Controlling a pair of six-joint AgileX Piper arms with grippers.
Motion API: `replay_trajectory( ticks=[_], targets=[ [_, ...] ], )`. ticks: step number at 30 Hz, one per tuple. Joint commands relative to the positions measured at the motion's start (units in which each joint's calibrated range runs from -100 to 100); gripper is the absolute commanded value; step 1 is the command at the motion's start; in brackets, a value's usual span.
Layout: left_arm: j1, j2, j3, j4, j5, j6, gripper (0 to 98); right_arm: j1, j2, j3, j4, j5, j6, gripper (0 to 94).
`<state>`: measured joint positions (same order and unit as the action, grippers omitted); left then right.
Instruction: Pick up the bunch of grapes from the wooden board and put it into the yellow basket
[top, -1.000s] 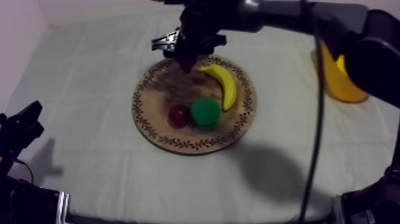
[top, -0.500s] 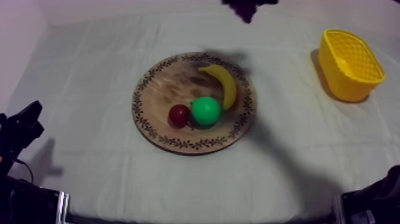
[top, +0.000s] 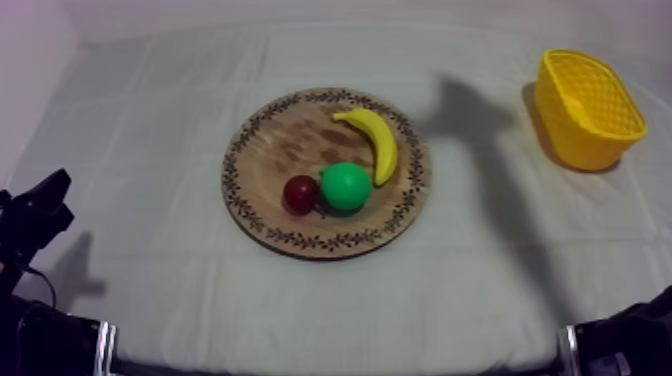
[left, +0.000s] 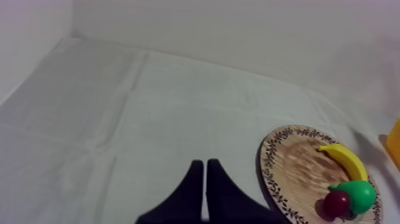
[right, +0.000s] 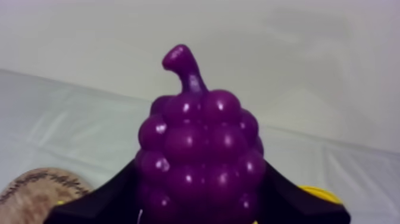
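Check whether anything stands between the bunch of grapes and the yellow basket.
Nothing visible does. The right end effector is shut on the bunch of grapes, and the banana, pear and small red fruit lie on the wooden board, apart from the yellow basket.

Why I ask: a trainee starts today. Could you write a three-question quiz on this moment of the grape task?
1. True or false: the bunch of grapes lies on the wooden board.
2. The left gripper is: A open; B shut on nothing; C shut on a fruit.
3. How many fruits lie on the board?

Key: 1 false; 2 B; 3 three.
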<state>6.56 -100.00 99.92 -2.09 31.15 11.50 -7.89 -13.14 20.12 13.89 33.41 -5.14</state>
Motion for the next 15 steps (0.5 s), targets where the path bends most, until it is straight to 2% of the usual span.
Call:
replay_trajectory(
  ticks=[1, 8, 15],
  targets=[
    [-0.01, 0.0, -0.04, 0.01, -0.03, 0.0, 0.1, 4.08, -0.86, 0.5, -0.05, -0.4, 1.21, 40.8],
    [-0.01, 0.0, -0.04, 0.01, -0.03, 0.0, 0.1, 10.22, -0.01, -0.52, 0.09, 3.32, 1.01, 40.7],
    [-0.01, 0.0, -0.04, 0.01, -0.03, 0.0, 0.1, 14.36, 5.1, -0.92, 0.13, 8.65, 0.19, 39.6]
  ],
)
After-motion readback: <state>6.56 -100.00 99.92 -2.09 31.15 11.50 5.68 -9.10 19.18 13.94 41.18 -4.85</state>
